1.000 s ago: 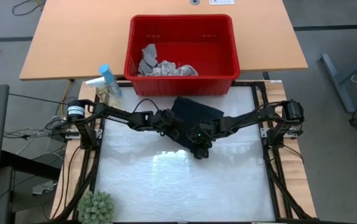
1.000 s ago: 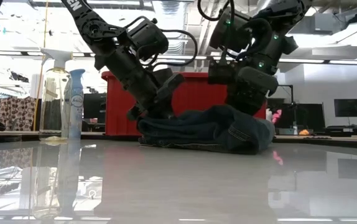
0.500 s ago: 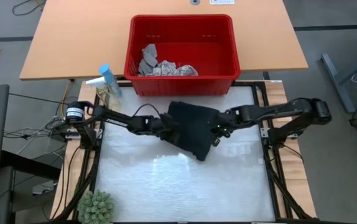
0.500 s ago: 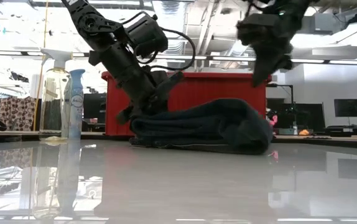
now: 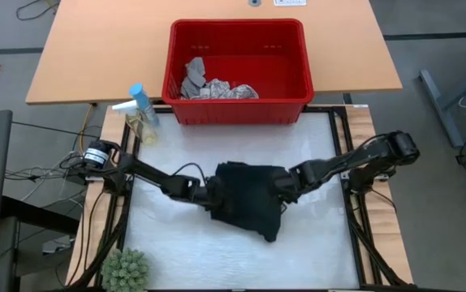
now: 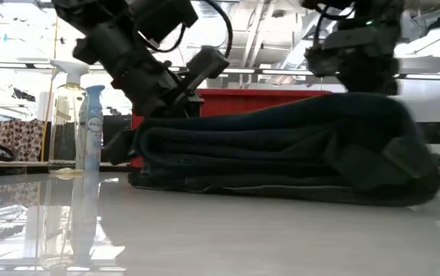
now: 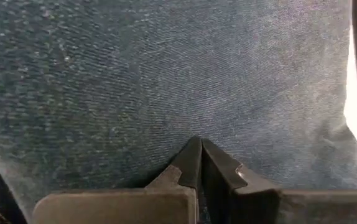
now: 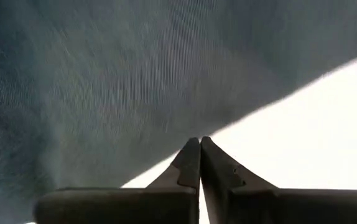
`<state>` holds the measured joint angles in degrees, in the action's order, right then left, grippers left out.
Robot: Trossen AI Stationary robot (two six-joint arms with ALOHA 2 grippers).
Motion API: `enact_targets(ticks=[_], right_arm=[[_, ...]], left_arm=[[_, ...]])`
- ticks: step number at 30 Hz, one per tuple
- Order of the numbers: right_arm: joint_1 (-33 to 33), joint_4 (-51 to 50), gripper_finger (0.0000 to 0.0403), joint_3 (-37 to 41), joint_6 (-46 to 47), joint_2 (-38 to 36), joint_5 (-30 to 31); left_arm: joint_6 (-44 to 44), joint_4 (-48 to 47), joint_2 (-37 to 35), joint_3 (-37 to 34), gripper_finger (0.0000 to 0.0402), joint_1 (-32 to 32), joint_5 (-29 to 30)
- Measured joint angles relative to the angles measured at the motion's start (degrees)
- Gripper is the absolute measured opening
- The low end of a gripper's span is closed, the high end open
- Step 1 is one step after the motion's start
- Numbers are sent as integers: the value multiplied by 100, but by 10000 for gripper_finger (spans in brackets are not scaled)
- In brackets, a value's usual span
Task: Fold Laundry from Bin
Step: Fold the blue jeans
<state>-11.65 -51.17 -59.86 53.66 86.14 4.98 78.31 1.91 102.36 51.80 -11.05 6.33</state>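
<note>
Mid-table, nearer the front edge now: folded trousers (image 5: pixel 245 209), slid forward from beside the bin (image 5: pixel 237 69) | left gripper (image 5: pixel 206 195) and right gripper (image 5: pixel 284 186) closed, left pressing the trousers, right raised over their right side, gripping nothing | fold done; grey cloths remain binned | front and side edges roomy.

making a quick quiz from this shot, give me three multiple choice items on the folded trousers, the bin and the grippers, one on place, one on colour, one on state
1. Where do the trousers lie?
A. in the bin
B. on the table, between the two arms
C. on the floor

2. What colour is the bin?
A. red
B. blue
C. green

3. How do the left gripper and the right gripper stand?
A. both wide open
B. one open, one shut
C. both shut

Answers: 1 B, the bundle lies on the white table top with an arm at each side. 2 A, its walls are red. 3 C, in each wrist view the fingertips meet.
</note>
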Motion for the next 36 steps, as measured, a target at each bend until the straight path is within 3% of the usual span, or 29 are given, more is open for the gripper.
enact_targets(ticks=[4,7,15,18,22,25,29,31,33,36], right_arm=[[-471,-129,75,13,803,39,-578],[-960,-68,94,11,1169,16,-600],[-1652,92,102,11,1479,-12,825],[-1737,415,101,11,1020,-80,1374],[-1673,915,92,11,494,-62,1452],[-1569,1280,81,11,90,-58,1703],[-1332,1508,71,11,-260,-58,2078],[-1165,1579,68,11,-481,-58,2100],[-997,1699,64,11,-663,-58,2100],[-770,1845,56,11,-859,-58,2077]], left_arm=[[877,166,12,-9,0,-365,278],[1596,119,14,-9,0,-644,787],[3229,-281,12,-5,0,-1447,2073],[3356,-305,-29,84,0,-1663,2358],[3160,-394,-186,405,0,-1768,2400],[3120,-1370,-304,924,0,-1863,2609],[3430,-3681,-294,1748,0,-1951,2664],[3433,-4415,-300,2052,0,-1973,3137],[3300,-4928,-305,2171,0,-1856,3602],[2390,-4945,-301,2183,0,-1436,3569]])
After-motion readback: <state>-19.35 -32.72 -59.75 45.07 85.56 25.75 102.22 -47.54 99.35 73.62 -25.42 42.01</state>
